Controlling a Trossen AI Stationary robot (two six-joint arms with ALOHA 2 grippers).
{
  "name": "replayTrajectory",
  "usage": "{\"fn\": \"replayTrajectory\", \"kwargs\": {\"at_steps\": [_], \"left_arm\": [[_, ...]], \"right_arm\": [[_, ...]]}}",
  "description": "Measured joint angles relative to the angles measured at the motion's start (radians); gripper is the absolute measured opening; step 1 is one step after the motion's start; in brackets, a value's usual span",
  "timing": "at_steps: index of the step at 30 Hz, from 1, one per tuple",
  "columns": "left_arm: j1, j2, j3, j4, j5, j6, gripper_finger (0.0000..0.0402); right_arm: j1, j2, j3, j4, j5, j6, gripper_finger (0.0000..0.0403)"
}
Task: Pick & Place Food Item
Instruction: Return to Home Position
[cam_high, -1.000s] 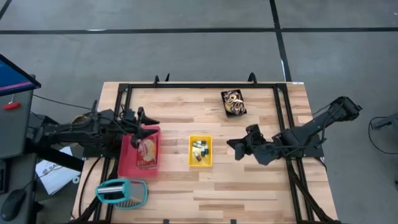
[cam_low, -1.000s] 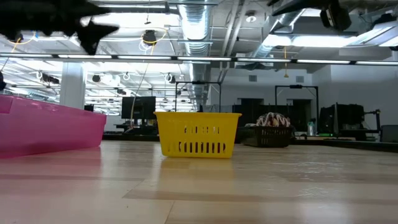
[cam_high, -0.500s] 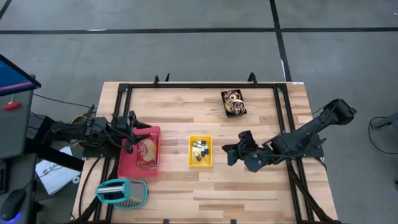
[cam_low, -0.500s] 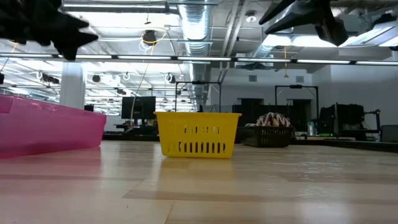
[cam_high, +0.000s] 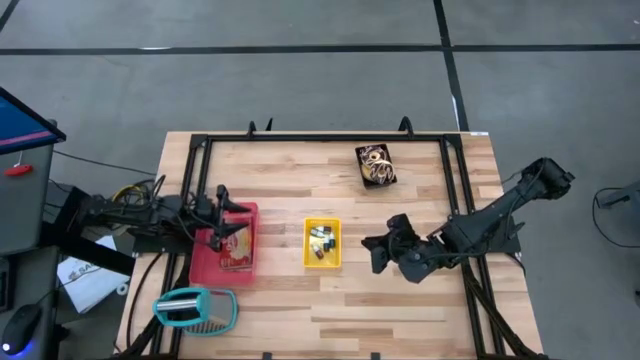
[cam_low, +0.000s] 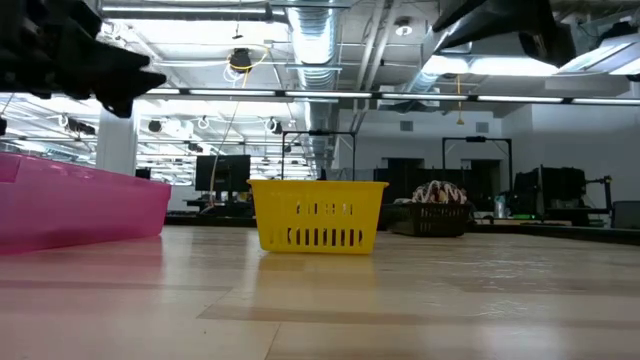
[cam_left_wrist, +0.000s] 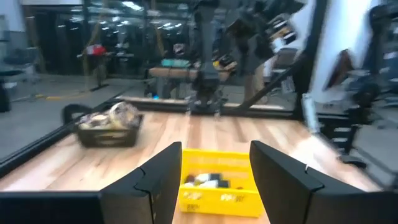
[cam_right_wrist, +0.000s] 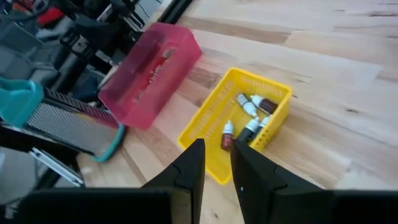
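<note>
A pink bin (cam_high: 203, 262) stands at the table's left with a packaged food item (cam_high: 238, 245) lying flat inside it. My left gripper (cam_high: 232, 203) hovers open over the bin's far right part, pointing level toward the table's right; in its wrist view nothing lies between its fingers (cam_left_wrist: 163, 177). A yellow basket (cam_high: 322, 221) of small bottles stands mid-table. My right gripper (cam_high: 372, 246) hangs in the air just right of that basket, tilted down toward it. Its fingers (cam_right_wrist: 193, 165) stand a narrow gap apart with nothing between them.
A black tray (cam_high: 391, 178) of ring-shaped snacks sits near the far edge. A teal grater (cam_high: 228, 300) stands at the near left corner. A black frame (cam_high: 450, 180) runs round the table. Bare wood lies between the yellow basket and the near edge.
My left gripper has sunk and drawn back a little toward the table's left edge, rolling slightly, still open. My right gripper has edged down and toward the yellow basket. No object has moved.
</note>
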Motion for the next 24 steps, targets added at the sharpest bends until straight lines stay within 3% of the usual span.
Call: {"fn": "replayTrajectory", "kwargs": {"at_steps": [6,9,12,15,17,20,24], "left_arm": [[0.0,0.092,0.0,0.014,-0.034,-0.092,0.0186],[0.0,0.132,0.0,0.034,-0.035,-0.093,0.0186],[0.0,0.168,0.0,0.033,-0.037,-0.094,0.0186],[0.0,0.2,0.0,0.033,-0.037,-0.095,0.0186],[0.0,0.221,0.0,0.037,-0.037,-0.095,0.0186],[0.0,0.245,0.0,0.037,-0.037,-0.095,0.0186],[0.0,0.274,0.0,0.038,-0.036,-0.095,0.0186]], "right_arm": [[-0.062,0.003,0.0,0.075,-0.066,-0.178,0.0071],[-0.133,0.022,-0.015,0.237,-0.155,-0.388,0.0071],[-0.243,0.022,-0.089,0.518,-0.265,-0.638,0.0071],[-0.404,0.022,-0.165,0.81,-0.473,-0.841,0.0071],[-0.516,0.012,-0.19,0.901,-0.668,-0.885,0.0071],[-0.611,-0.037,-0.198,0.82,-0.897,-0.93,0.0071],[-0.624,-0.187,-0.272,0.744,-1.05,-1.045,0.0071]]}}
